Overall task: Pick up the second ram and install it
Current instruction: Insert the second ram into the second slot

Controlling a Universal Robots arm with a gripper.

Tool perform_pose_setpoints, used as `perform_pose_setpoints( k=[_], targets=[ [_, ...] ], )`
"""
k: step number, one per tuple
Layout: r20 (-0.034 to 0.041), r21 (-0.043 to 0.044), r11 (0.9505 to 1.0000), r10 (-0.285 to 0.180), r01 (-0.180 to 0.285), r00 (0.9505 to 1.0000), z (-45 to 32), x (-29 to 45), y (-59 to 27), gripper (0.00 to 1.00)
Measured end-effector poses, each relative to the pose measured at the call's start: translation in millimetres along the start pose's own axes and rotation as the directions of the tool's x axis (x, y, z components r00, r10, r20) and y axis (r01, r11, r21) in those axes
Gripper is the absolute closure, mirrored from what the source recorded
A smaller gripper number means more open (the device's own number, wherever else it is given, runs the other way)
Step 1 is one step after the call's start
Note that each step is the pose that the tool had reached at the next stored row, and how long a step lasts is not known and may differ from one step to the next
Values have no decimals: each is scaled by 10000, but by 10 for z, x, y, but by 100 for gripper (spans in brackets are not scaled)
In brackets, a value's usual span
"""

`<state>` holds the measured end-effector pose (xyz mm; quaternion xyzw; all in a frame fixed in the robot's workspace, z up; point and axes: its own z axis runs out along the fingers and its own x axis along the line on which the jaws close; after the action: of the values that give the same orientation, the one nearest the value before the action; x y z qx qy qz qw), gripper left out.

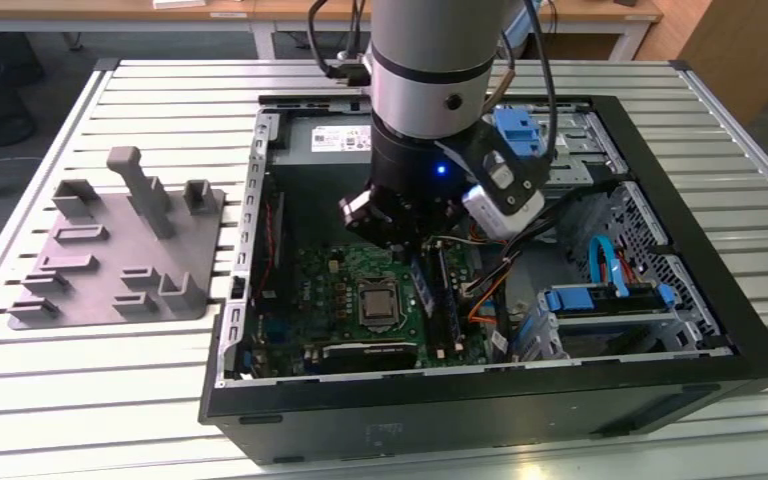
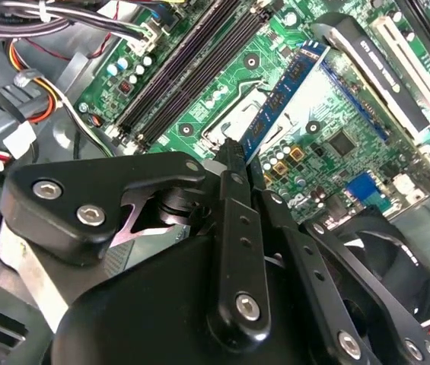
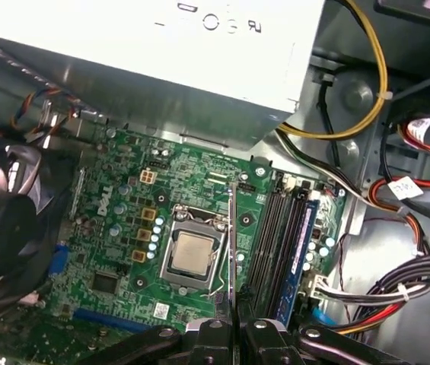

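Arm and gripper (image 1: 408, 248) reach down into the open computer case (image 1: 491, 410) in the exterior view. The case stands on the slatted table (image 1: 91, 400). Below the gripper, the second ram (image 1: 423, 285) reads as a thin dark strip over the motherboard (image 1: 344, 290), well apart from the grey fixture (image 1: 117, 250) at the exterior view's left.

In the second wrist view the gripper (image 2: 232, 156) is closed on the second ram (image 2: 283, 91), with its fingers (image 2: 234, 205) pinching the flat faces. The blue strip with its pale label runs out above the board, beside the dark memory slots (image 2: 184, 68) and not in one. How far along its length the grip sits cannot be told.

In the first wrist view the second ram (image 3: 232, 243) is edge-on, a thin line leading from the gripper (image 3: 232, 325). It lies between the processor socket (image 3: 190, 255) and the memory slots (image 3: 272, 236) and runs at a slight angle to them. Another blue stick (image 3: 304, 243) is already seated in a slot just past them.

The strip looks light and stiff but brittle, being a thin board with bare chips and edge contacts. A pinch across the flat faces near the upper edge seems the safe hold. Bending, twisting or off-centre pressure could probably tip it in the jaws.
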<state>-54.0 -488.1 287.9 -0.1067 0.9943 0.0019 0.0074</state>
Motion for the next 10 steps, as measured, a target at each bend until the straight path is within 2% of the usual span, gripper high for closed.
perform_pose_setpoints(
  k=[5, 10],
  targets=[
    [2, 14, 9971, 760, -760, 9971, 4, 0, 0, 86],
    [5, 29, 9863, 1651, -1651, 9863, 10, 0, 0, 86]
  ],
)
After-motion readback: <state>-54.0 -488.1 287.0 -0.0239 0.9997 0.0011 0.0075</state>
